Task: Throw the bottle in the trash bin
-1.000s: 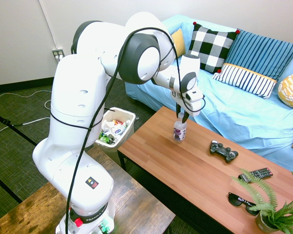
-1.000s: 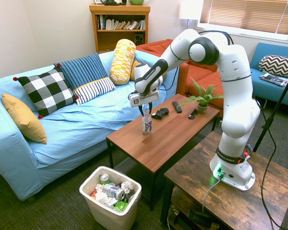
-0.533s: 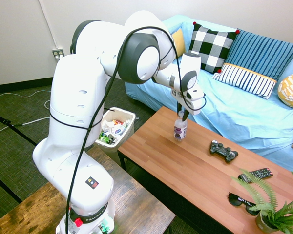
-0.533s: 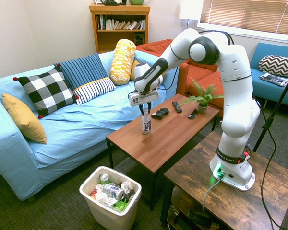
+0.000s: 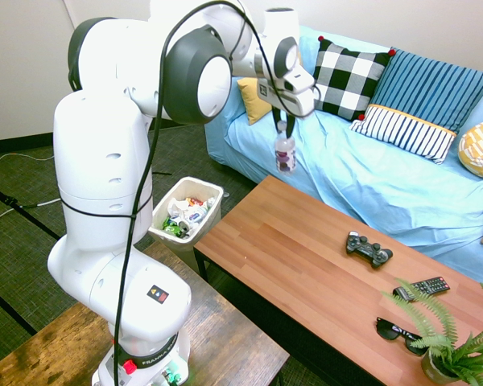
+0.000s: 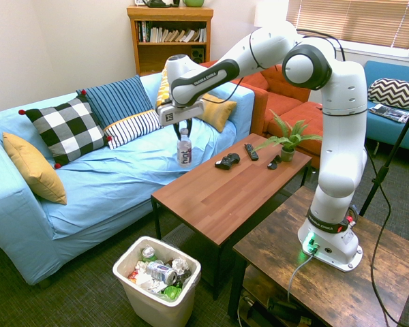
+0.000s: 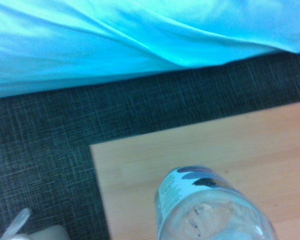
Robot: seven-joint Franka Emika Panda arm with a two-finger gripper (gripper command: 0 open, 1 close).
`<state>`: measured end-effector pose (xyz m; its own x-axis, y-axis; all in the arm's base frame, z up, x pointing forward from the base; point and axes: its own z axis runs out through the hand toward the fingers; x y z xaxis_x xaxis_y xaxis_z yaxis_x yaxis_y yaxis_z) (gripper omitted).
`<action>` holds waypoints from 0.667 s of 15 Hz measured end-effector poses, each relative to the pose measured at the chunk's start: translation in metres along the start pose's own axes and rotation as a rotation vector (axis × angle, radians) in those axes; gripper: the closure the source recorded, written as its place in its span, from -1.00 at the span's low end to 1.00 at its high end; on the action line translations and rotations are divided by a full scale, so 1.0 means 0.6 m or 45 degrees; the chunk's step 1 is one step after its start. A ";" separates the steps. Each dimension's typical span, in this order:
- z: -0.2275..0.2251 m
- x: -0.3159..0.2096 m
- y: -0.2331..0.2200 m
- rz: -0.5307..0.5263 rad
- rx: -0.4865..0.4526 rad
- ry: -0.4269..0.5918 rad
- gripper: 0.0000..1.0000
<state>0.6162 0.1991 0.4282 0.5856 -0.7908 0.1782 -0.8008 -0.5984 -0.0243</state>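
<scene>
lifted since earlier, bottle [image 6: 184,151] in jaws [image 6: 183,129]; label reads "hint", seemingly.

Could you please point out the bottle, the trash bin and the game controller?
Bottle [image 5: 285,154]: first exterior view, on its label.
Trash bin [image 6: 155,310]: second exterior view, front wall.
Game controller [image 5: 369,249]: first exterior view, middle.
</scene>
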 end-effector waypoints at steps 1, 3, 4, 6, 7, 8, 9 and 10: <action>-0.021 -0.053 -0.035 -0.050 0.000 0.027 1.00; -0.036 -0.152 -0.095 -0.153 -0.011 0.057 1.00; -0.030 -0.196 -0.119 -0.203 -0.024 0.060 1.00; -0.006 -0.279 -0.151 -0.293 -0.055 0.051 1.00; 0.009 -0.317 -0.161 -0.334 -0.067 0.041 1.00; 0.026 -0.353 -0.166 -0.372 -0.083 0.030 1.00; 0.047 -0.385 -0.166 -0.406 -0.103 0.015 1.00; 0.066 -0.409 -0.165 -0.433 -0.123 0.000 1.00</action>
<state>0.5569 0.4477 0.3477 0.8208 -0.5483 0.1603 -0.5681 -0.8127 0.1294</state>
